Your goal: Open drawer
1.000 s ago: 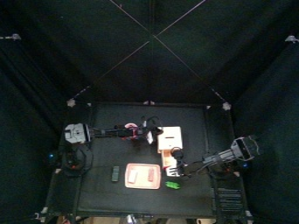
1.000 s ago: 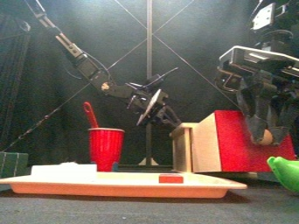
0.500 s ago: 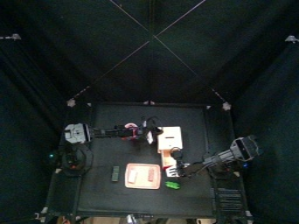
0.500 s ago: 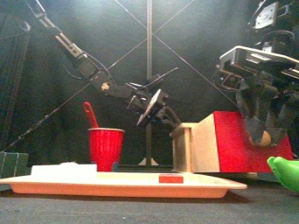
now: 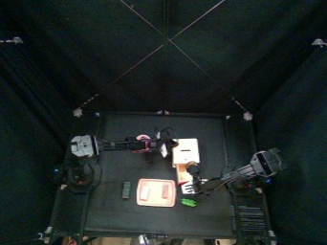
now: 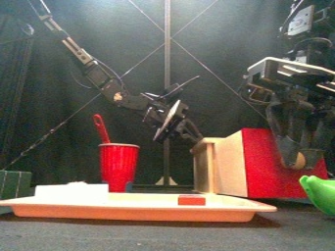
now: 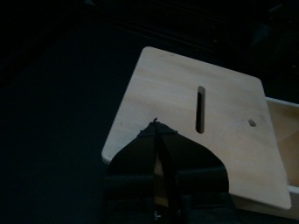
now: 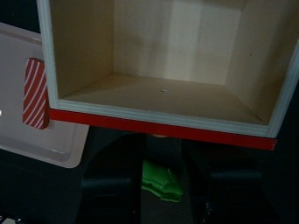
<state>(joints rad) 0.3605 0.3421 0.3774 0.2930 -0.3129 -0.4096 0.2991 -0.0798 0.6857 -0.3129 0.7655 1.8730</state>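
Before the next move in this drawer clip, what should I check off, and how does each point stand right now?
1. Drawer pulled out of the box: ok.
2. Visible drawer inside bare: ok.
3. Left end effector at the box's top panel: ok.
4. Right end effector jaws apart, facing the drawer's red front: ok.
5. Handle held: cannot tell, it is hidden.
6. Green thing clear of the right end effector: not ok, it lies close below.
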